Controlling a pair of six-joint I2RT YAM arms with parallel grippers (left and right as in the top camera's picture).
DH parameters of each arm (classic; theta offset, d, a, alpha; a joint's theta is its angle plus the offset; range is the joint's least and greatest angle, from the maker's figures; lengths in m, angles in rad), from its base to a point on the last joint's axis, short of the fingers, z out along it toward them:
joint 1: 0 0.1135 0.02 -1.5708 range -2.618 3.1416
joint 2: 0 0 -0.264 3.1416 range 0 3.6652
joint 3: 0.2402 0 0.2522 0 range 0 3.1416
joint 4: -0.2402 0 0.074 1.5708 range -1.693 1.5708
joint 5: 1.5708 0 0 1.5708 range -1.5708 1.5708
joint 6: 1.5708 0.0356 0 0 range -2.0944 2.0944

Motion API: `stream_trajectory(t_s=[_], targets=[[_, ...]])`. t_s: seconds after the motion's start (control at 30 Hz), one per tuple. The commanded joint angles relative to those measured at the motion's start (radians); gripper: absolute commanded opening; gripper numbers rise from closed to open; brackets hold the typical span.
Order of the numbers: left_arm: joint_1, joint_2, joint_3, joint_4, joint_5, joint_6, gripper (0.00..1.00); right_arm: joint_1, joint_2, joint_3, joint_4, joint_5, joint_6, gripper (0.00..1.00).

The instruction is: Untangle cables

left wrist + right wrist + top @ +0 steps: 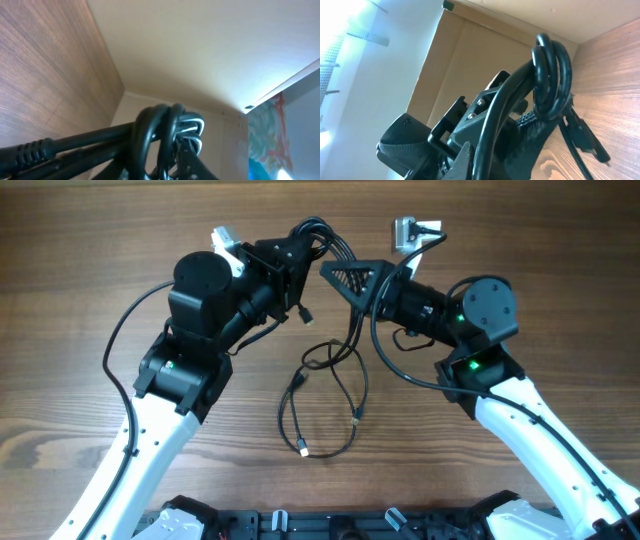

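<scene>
Thin black cables [320, 232] bunched and lifted between two claws above a brown wood-grain table [80, 380].
The black right claw [328, 271] is clamped on the strands below the bundle's looped top [551, 70]. The black left claw [296, 256] touches the same bundle, but whether it grips cannot be told. Slack loops lie on the table below both.

Cables [142, 135] end inside bottom edge

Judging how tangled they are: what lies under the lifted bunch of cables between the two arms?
Loose loops of the cables on the table, two plug ends showing. The arms cover how the bunch is gripped.
</scene>
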Motion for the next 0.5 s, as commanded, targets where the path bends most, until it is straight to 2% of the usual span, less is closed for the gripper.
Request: stream_trajectory(t_s=[0.0,0.13,0.47], targets=[[-0.005,0.005,0.007,0.004,-0.031,0.001,0.24,0.009,-0.004,0.010,0.013,-0.031,0.021,0.05],[-0.005,0.006,0.007,0.004,-0.031,0.001,0.23,0.009,-0.004,0.010,0.013,-0.054,0.021,0.04],[-0.005,0.006,0.007,0.004,-0.046,0.002,0.11,0.009,-0.003,0.010,-0.018,-0.090,0.017,0.04]])
